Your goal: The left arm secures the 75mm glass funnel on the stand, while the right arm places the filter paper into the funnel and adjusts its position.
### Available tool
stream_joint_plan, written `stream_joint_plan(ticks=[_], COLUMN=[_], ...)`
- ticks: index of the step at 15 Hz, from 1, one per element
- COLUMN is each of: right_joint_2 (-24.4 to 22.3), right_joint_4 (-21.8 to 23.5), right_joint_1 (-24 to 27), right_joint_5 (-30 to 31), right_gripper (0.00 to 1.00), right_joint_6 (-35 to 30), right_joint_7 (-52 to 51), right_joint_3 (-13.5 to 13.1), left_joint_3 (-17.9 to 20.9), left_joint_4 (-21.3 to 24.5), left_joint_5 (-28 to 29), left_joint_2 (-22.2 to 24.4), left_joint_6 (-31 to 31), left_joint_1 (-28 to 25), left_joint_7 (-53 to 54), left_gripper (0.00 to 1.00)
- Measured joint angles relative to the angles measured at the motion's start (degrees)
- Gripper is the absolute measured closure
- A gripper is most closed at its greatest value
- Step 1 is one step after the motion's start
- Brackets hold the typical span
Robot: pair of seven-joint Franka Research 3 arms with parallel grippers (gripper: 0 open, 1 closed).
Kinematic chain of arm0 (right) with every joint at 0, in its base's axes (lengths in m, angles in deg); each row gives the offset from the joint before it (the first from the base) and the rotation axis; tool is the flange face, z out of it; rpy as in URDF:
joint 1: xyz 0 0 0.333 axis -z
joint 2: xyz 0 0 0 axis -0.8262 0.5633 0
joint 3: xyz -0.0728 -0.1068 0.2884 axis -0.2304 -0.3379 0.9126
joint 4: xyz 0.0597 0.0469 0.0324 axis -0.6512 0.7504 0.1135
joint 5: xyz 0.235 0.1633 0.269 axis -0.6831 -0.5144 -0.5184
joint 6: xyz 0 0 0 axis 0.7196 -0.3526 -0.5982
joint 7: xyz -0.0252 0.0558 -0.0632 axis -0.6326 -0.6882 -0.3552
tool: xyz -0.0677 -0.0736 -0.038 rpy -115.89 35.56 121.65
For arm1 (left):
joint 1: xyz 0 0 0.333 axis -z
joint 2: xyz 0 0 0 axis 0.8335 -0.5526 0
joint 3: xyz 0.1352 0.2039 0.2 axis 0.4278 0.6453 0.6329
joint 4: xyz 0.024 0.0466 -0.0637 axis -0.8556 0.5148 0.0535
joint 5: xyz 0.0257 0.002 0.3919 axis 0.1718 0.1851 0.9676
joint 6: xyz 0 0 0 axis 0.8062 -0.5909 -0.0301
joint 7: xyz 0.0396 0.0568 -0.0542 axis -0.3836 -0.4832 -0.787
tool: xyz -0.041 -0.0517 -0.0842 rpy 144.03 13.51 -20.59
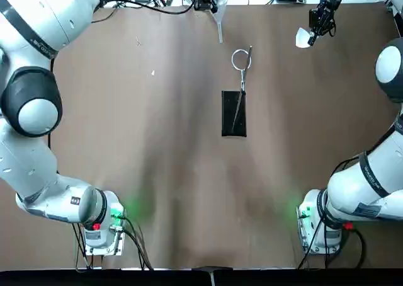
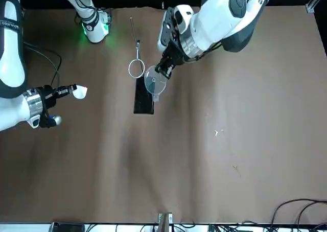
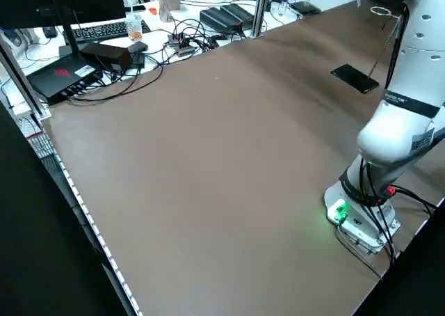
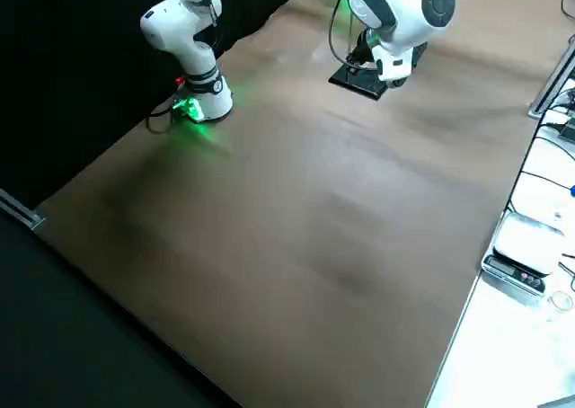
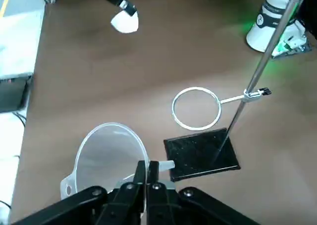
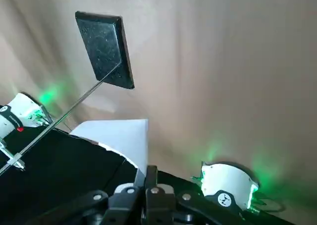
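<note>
Left tool (image 5: 152,163) pinching funnel (image 5: 110,153) near stand (image 5: 200,155), right tool (image 6: 151,169) pinching filter paper (image 6: 124,138), farther off

Blocked by the stand (image 1: 233,125) and ring (image 5: 175,117); crowded nearby by the funnel (image 5: 109,153) in the left claw (image 5: 152,164); passable between ring and paper (image 6: 124,136) in the right claw (image 6: 145,170).

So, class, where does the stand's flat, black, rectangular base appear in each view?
Top: black base, above-right of centre.
Front: just left of centre.
Left side: upper right.
Right side: top, right of centre.
Left wrist: right of centre.
Right wrist: upper left.
Shared landmark: brown tabletop.
</note>
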Motion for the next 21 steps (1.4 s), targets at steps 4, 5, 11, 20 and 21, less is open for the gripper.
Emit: stream_joint_plan(ticks=[4, 5, 11, 20, 21], right_joint_2=[0.0, 0.0, 0.0, 0.0, 0.0], right_joint_4=[0.0, 0.0, 0.0, 0.0, 0.0], right_joint_1=[0.0, 0.0, 0.0, 0.0, 0.0], right_joint_5=[-0.01, -0.01, -0.02, -0.03, -0.03], right_gripper=[0.99, 0.99, 0.99, 0.99, 0.99], right_joint_6=[0.0, 0.0, 0.0, 0.0, 0.0], right_joint_7=[0.0, 0.0, 0.0, 0.0, 0.0], right_joint_3=[0.0, 0.0, 0.0, 0.02, 0.02], left_joint_3=[-3.16, -3.78, -5.87, -8.68, -8.71], left_joint_4=[-0.53, -0.63, -0.68, 0.78, 1.14], left_joint_5=[0.2, 0.31, 5.56, 11.02, 11.8], left_joint_2=[0.07, 0.14, 1.33, 1.34, 1.34], left_joint_6=[3.12, 4.63, 8.23, 10.5, 10.53], left_joint_1=[-0.4, -0.35, 1.34, 2.86, 2.98], left_joint_7=[1.66, 1.68, 1.68, 0.38, 0.21], left_gripper=[0.97, 0.97, 0.97, 0.97, 0.97])
